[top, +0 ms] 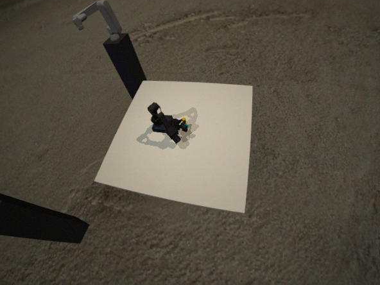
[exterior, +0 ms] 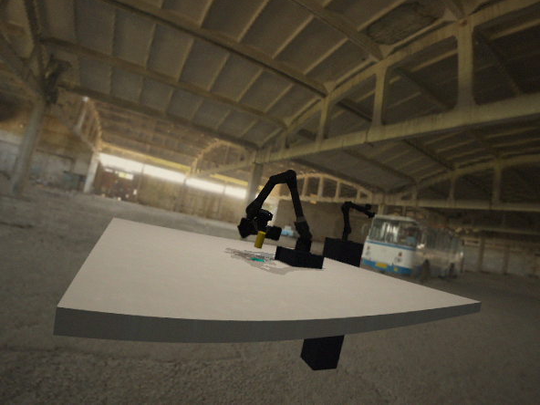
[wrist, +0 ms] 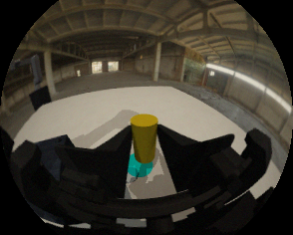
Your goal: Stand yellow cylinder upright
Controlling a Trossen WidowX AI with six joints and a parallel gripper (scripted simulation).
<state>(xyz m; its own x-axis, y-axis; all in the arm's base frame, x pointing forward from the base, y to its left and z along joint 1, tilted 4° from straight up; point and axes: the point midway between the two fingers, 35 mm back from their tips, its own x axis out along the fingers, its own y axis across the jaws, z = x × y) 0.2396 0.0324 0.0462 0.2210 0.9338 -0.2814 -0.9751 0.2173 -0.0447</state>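
The yellow tall cylinder is held close to upright, with a slight lean in the exterior view. My gripper is shut on it near its upper part, one finger on each side. The cylinder's lower end hangs in the air a little above the table. The cyan circle lies flat on the table, below the cylinder in the exterior view. In the wrist view the cylinder's lower end overlaps the circle's upper part. The gripper partly hides the circle in the top view.
The pale table carries my arm's dark base, close to the circle. A second arm stands on a dark pedestal beyond the table edge. Arm shadows fall around the circle.
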